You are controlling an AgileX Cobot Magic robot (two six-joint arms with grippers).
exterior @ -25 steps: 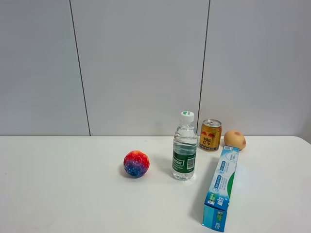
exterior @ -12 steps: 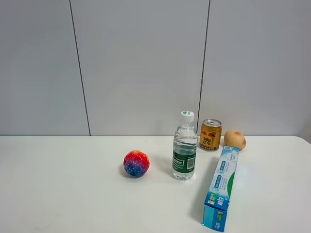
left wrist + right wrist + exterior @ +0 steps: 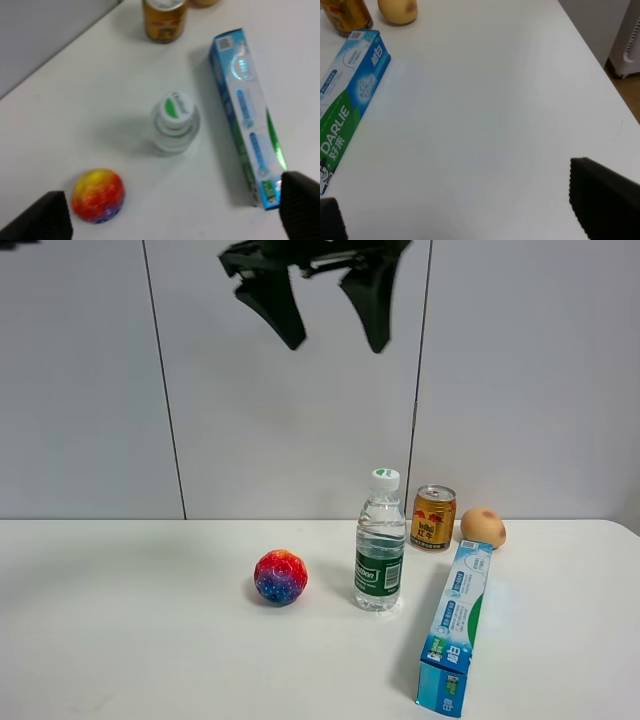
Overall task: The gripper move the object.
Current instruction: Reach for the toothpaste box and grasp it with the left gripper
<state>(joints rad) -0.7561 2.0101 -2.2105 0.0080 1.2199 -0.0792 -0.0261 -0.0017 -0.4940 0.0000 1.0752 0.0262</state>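
Left claw (image 3: 337,346) hangs wide open high above the tabletop (image 3: 150,640); descending for the toothpaste carton (image 3: 456,625), a finger could topple the water bottle (image 3: 380,555) near it

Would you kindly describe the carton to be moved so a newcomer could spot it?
On the white table, look right of the water bottle in the high view. The carton lies flat there, the only long box, light blue with green and white print.
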